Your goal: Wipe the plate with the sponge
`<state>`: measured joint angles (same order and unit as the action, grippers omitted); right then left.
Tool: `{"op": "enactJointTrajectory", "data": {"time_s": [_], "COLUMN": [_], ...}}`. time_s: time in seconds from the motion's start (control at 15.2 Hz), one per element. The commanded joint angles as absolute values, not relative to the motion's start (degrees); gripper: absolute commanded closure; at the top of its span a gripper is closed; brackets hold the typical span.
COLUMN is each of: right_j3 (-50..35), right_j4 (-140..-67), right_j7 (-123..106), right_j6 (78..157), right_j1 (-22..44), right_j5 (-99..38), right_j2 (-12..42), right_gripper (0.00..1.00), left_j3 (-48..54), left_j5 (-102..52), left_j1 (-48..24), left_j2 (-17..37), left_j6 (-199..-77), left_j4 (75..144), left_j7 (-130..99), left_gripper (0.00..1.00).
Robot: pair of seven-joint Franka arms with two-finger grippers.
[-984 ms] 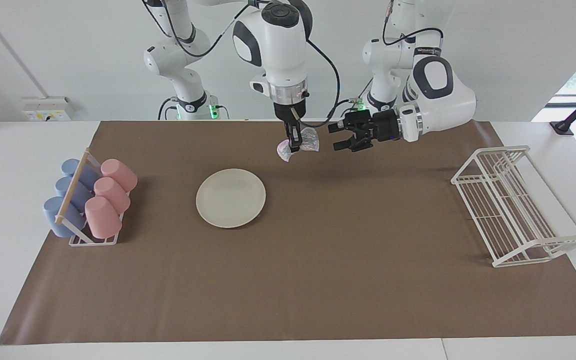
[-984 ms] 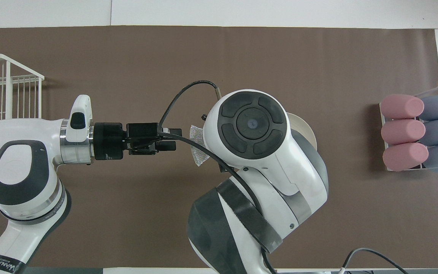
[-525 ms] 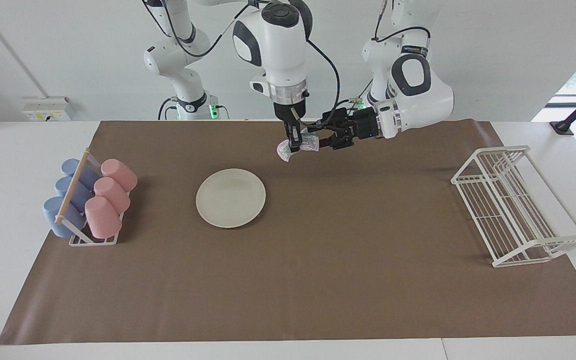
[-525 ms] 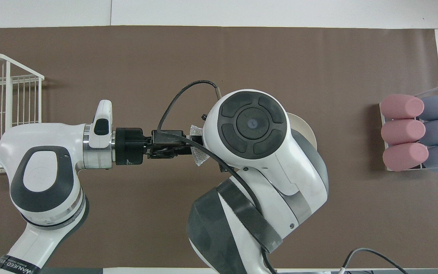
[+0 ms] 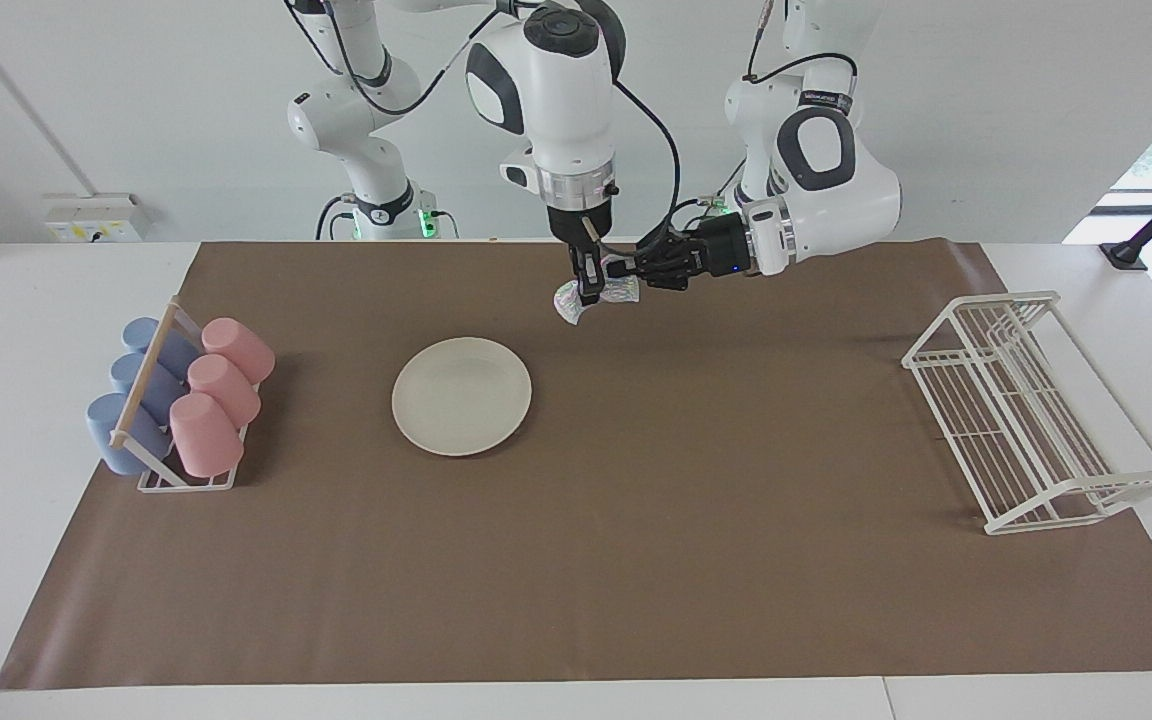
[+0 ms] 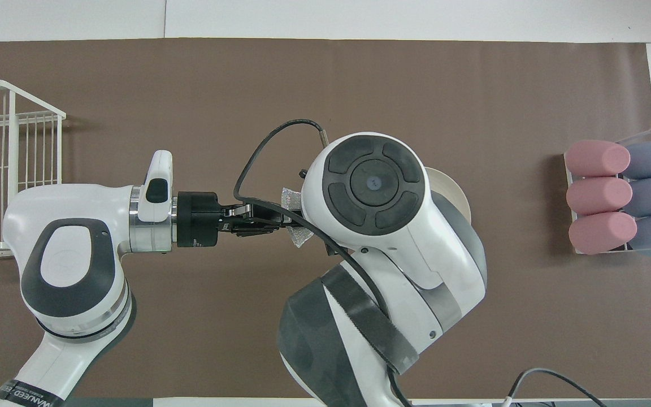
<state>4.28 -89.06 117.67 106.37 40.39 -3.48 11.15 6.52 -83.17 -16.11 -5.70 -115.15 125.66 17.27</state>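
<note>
R gripper [image 5: 588,290] hangs straight down over the brown mat [image 5: 636,520], at about 1 o'clock from the plate [image 5: 462,395] in the facing view. Its jaws are clamped on the sponge [image 5: 616,291], a shiny silvery wad held up in the air, clear of the mat. In the overhead view the R arm's big wrist housing covers the gripper itself; only a bit of the sponge [image 6: 298,236] pokes out at its 9 o'clock edge.

L gripper [image 5: 628,270] comes in level from the L arm's end of the table and meets the sponge side-on, at 3 o'clock of the R gripper in the facing view. Fingertips are at the wad, apparently touching it; whether they're pinched on it or just around it, can't tell. Overhead shows the L gripper [image 6: 280,219] reaching across toward the R wrist, tips at the sponge edge.

Plate lies flat on the mat, nothing on it, farther from the robots than the sponge and toward the R arm's end. Overhead, only a sliver of its rim [image 6: 456,191] shows past the R arm.

Cup rack [image 5: 176,405] w/ pink and blue cups on their sides sits at the R arm's end of the mat, approx 9 o'clock from the plate in the facing view. White wire rack [image 5: 1031,410] sits at the L arm's end, well apart from both grippers.
</note>
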Motion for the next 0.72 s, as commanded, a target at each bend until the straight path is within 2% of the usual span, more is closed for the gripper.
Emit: {"op": "enactJointTrajectory", "data": {"time_s": [0.0,0.07,0.13,0.2,0.26,0.46,0.66], "right_j3": [4.2,4.2,4.2,4.3,4.4,4.7,4.7], "right_j4": [-87.7,-87.9,-88.2,-88.3,-88.5,-89.5,-92.2], "right_j7": [118.5,117.3,114.4,112.4,112.6,110.7,96.9], "right_j6": [105.7,105.6,105.5,105.3,105.7,105.6,104.8], "right_j1": [40.2,40.1,39.9,39.7,39.6,37.9,34.1], "right_j5": [-1.8,-1.7,-1.8,-1.8,-1.9,-1.8,-1.8], "right_j2": [11.8,11.9,11.6,11.5,11.4,9.6,6.3], "right_gripper": [1.00,1.00,0.60,0.07,0.00,0.00,0.00], "left_j3": [5.9,5.9,5.8,5.8,5.9,5.8,5.5], "left_j5": [-84.0,-84.0,-84.0,-83.9,-83.9,-83.8,-82.6], "left_j1": [-17.0,-17.0,-17.0,-16.9,-16.7,-16.4,-15.8], "left_j2": [-5.9,-5.9,-5.9,-5.9,-6.0,-6.0,-6.0], "left_j6": [-115.5,-115.5,-115.5,-115.5,-115.4,-115.4,-115.3], "left_j4": [126.1,126.1,126.1,126.1,126.1,126.1,126.0], "left_j7": [15.9,15.6,15.5,15.5,15.5,15.3,14.1], "left_gripper": [1.00,1.00,1.00,1.00,1.00,1.00,1.00]}}
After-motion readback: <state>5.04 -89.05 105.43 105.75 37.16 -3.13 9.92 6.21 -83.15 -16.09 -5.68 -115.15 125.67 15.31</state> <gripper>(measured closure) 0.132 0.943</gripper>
